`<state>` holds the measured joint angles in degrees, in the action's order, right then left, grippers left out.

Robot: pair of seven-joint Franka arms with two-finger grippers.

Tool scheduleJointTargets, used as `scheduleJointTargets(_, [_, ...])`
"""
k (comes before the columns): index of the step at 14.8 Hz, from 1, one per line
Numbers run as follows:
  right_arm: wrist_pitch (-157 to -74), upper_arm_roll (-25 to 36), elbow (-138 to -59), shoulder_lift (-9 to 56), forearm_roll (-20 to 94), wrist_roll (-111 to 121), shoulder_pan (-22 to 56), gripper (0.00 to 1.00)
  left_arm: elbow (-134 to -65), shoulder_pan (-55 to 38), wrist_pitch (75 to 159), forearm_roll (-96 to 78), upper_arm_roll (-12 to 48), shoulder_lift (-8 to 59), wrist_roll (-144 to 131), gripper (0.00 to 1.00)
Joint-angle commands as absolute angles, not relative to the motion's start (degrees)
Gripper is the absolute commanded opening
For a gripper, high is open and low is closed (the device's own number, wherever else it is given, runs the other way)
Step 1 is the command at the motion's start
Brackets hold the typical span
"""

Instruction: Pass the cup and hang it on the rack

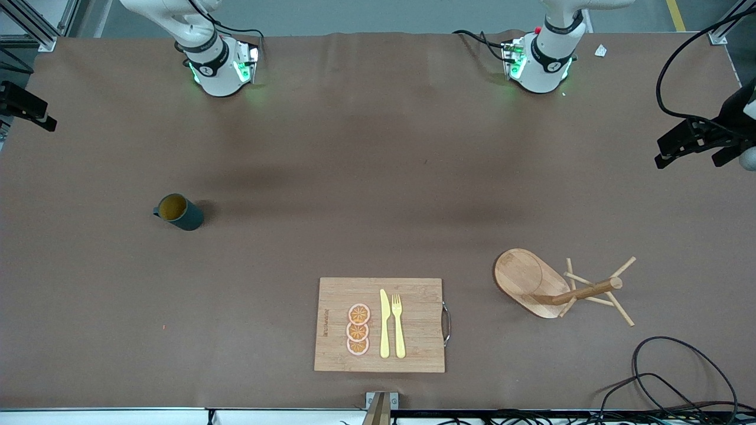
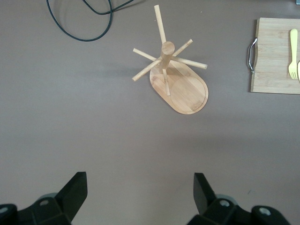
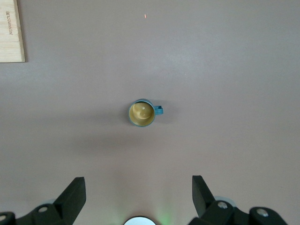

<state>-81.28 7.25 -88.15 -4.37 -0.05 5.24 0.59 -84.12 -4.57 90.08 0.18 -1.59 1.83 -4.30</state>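
The dark teal cup (image 1: 180, 212) with a yellow-ochre inside stands upright on the brown table toward the right arm's end. It also shows in the right wrist view (image 3: 141, 113), far below my right gripper (image 3: 139, 183), which is open and empty. The light wooden rack (image 1: 522, 274) stands toward the left arm's end, nearer the front camera, with its pegs spread out. It also shows in the left wrist view (image 2: 187, 91), far below my left gripper (image 2: 139, 180), which is open and empty. Both grippers show in the front view.
A bamboo cutting board (image 1: 413, 324) with orange slices, a yellow knife and a yellow fork lies at the table's near edge; its edge shows in both wrist views (image 2: 274, 56) (image 3: 10, 33). Black cables (image 1: 667, 378) lie near the rack.
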Motion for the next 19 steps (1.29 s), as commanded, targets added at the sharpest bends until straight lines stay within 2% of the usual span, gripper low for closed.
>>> scheduleJointTargets(1, [-81.39, 6.77, -89.21, -5.27, 0.70, 4.83, 0.09, 1.00, -83.67, -4.57, 90.26, 0.35, -1.58, 1.85, -3.52, 1.00])
scheduleJointTargets(10, [-81.55, 6.77, -88.68, -3.88, 0.62, 4.13, -0.09, 1.00, -83.67, -4.74, 90.18, 0.62, -1.58, 1.85, -3.60, 1.00])
scheduleJointTargets(14, [-86.21, 6.77, -88.33, 0.07, 0.79, 4.66, -0.17, 1.00, -83.67, -4.75, 90.26, 0.53, -1.58, 1.85, -3.69, 1.00])
scheduleJointTargets(17, [-90.95, 6.68, -88.24, 8.24, 0.88, 5.09, -0.26, 1.00, -83.67, -4.75, 90.26, 0.53, -1.58, 1.85, -3.69, 1.00])
scheduleJointTargets(19, [-94.20, 6.50, -89.73, 9.14, 1.23, 10.07, 0.52, 1.00, -83.67, -4.66, 90.26, 0.44, -1.58, 1.85, -3.69, 1.00])
